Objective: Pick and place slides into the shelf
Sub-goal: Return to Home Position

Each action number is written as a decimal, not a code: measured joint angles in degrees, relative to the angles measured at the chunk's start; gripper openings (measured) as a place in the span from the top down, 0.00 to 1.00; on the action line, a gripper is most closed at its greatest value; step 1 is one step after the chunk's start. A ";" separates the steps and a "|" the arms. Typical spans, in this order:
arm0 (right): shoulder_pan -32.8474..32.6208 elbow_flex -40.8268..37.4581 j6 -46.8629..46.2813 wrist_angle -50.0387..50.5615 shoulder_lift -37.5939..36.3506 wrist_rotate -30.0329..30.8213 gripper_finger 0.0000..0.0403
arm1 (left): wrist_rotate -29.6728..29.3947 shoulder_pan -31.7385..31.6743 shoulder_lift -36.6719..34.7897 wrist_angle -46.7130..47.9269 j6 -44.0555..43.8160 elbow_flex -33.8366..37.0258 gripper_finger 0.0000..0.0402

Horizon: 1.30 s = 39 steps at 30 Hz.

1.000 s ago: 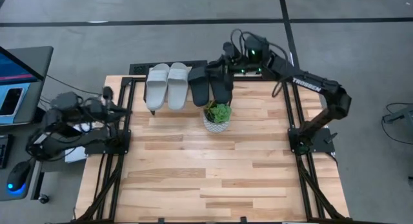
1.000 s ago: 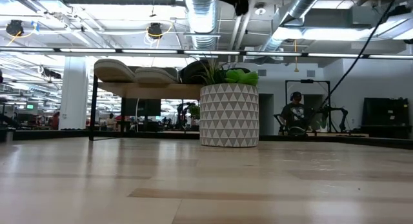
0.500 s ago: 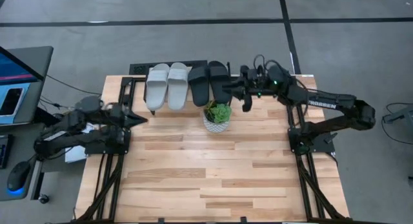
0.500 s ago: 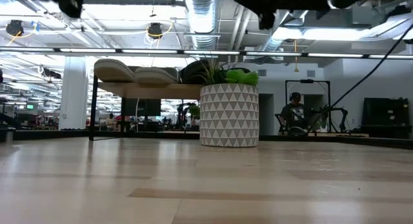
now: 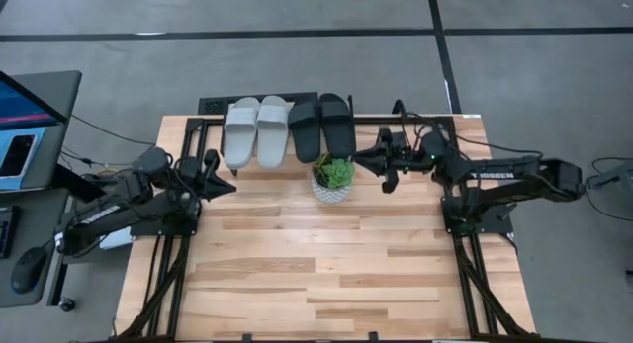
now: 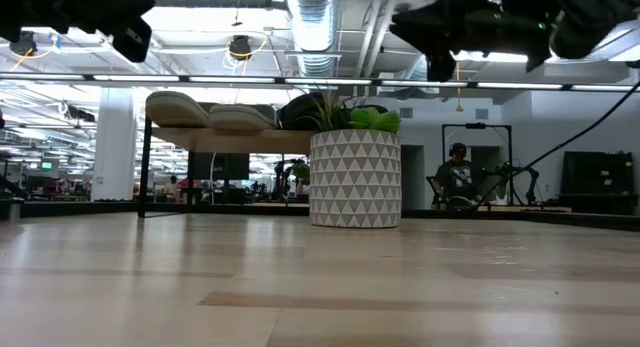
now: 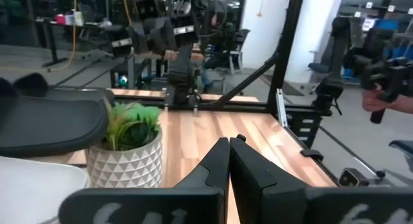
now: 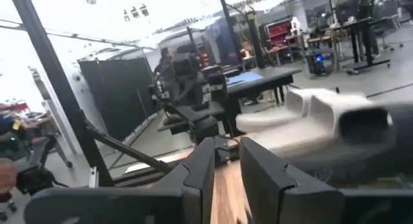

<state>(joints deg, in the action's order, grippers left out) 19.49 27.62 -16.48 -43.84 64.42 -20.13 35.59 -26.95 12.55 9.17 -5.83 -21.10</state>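
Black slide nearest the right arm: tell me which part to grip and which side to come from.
Take the black slide by its outer long edge, coming from above on the right arm's side. It lies flat on the shelf; the other black slide crowds its inner edge and the potted plant stands by its near end.

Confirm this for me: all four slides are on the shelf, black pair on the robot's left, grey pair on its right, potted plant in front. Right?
Not quite: the high view shows the grey pair on the robot's left and the black pair on its right. All four are on the shelf, potted plant in front.
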 joint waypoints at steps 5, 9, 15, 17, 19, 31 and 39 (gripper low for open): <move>-1.51 -5.35 -0.10 -5.06 0.00 3.34 0.84 | 1.18 -0.14 0.99 -4.25 -0.27 1.65 1.00; -1.88 -8.40 -0.08 -6.86 0.02 4.05 0.84 | 3.06 0.01 1.00 -22.25 -8.74 9.64 1.00; -2.28 -11.39 0.32 -8.93 0.02 3.93 0.84 | 0.78 -0.29 1.06 -34.65 -18.70 20.38 1.00; -2.25 -12.55 0.37 -9.34 0.02 3.85 0.84 | 0.61 -0.27 0.89 -30.81 -16.36 20.15 1.00; -2.23 -14.03 0.38 -9.62 0.02 3.86 0.84 | -0.35 -0.37 0.92 -30.71 -15.08 20.35 1.00; -2.24 -24.46 1.34 -20.86 0.07 4.08 0.84 | -2.90 -0.44 0.90 -29.00 -13.36 20.52 1.00; -2.21 -27.31 3.46 -23.67 0.23 5.26 0.84 | -3.73 -0.44 0.90 -27.39 -14.08 20.61 1.00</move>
<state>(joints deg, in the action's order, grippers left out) 17.28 0.32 -13.02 -67.51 64.65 -14.87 31.86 -27.39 13.45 -18.22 -19.92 -0.49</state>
